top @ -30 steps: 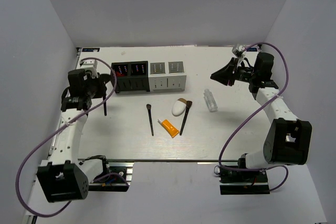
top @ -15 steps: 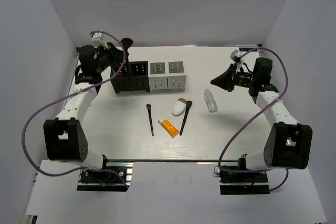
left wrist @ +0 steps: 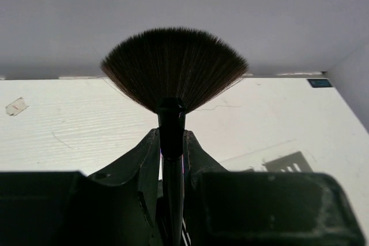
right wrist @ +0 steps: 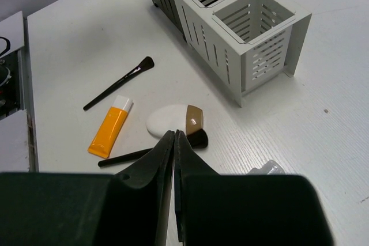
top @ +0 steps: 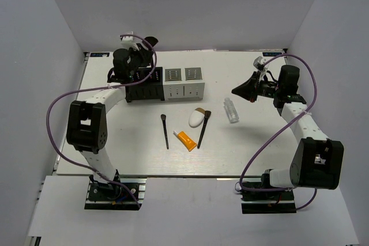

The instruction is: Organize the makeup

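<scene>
Top external: we log the left gripper point(top: 140, 55) over the black box point(top: 144, 87), fan brush point(top: 149, 41) in its grip; a tilted handle could miss its slot. Left wrist: jaws clamped on the brush handle, bristles beyond them. Right wrist: right gripper point(right wrist: 174, 142) pressed together, empty; sponge point(right wrist: 164, 120) ahead, bottle point(right wrist: 266, 168) near, easily knocked.

Tabletop point(top: 115, 148): front strip open. Centre cluster of thin brush point(top: 165, 131), orange tube point(top: 187, 141), sponge point(top: 196, 120) and angled brush point(top: 203, 130) lies close together. Clear bottle point(top: 231, 110) stands apart, right. Black box point(top: 144, 92) and white box point(top: 184, 90) line the rear; left arm point(top: 104, 93) overhangs the black box.
</scene>
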You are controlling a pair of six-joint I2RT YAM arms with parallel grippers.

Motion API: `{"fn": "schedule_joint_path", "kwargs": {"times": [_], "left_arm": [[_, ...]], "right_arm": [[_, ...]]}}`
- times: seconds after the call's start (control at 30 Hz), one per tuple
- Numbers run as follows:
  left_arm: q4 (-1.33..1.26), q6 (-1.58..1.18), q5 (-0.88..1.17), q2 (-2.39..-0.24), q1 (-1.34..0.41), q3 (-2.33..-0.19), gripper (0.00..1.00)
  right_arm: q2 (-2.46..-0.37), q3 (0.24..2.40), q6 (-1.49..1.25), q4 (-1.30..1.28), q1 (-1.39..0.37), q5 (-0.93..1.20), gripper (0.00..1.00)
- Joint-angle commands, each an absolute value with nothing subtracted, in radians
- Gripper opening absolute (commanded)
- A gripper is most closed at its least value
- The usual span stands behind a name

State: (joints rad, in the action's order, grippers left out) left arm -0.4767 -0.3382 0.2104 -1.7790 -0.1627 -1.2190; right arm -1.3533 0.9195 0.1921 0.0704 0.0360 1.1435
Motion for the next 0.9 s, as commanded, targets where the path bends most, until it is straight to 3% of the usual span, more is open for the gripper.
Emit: {"fn": "schedule_joint_path", "kwargs": {"times": [0.0,0.23,0.43,0.53,0.57,0.67,0.87], "left_arm": [[-0.534,-0.288,0.1,-1.79,-0.176,-1.267,0.0],[-0.525,-0.272,0.074,-1.796,-0.205,-1.226,0.04],[-0.551,-0.275,0.06,-1.723,-0.216,-1.129,0.31],[-0.54,-0.273,0.057,-1.706,-0.227,-1.111,0.39],[-0.531,-0.275,0.051,-1.695,-0.227,-1.108,0.52],[-0.528,-0.273,0.041,-1.666,-0.236,-1.092,0.66],[-0.468,-0.252,0.041,-1.553,-0.245,-1.115,0.71]], "right_arm": [[-1.331,0.93,0.202,0.081,0.032,1.138,0.08],[-1.339,0.931,0.207,0.078,0.032,1.131,0.12],[-1.348,0.934,0.224,0.061,0.032,1.132,0.23],[-1.354,0.939,0.227,0.06,0.032,1.137,0.26],[-1.355,0.943,0.227,0.06,0.032,1.137,0.26],[-1.353,0.943,0.229,0.058,0.032,1.138,0.29],[-1.336,0.939,0.267,0.017,0.031,1.143,0.32]]}}
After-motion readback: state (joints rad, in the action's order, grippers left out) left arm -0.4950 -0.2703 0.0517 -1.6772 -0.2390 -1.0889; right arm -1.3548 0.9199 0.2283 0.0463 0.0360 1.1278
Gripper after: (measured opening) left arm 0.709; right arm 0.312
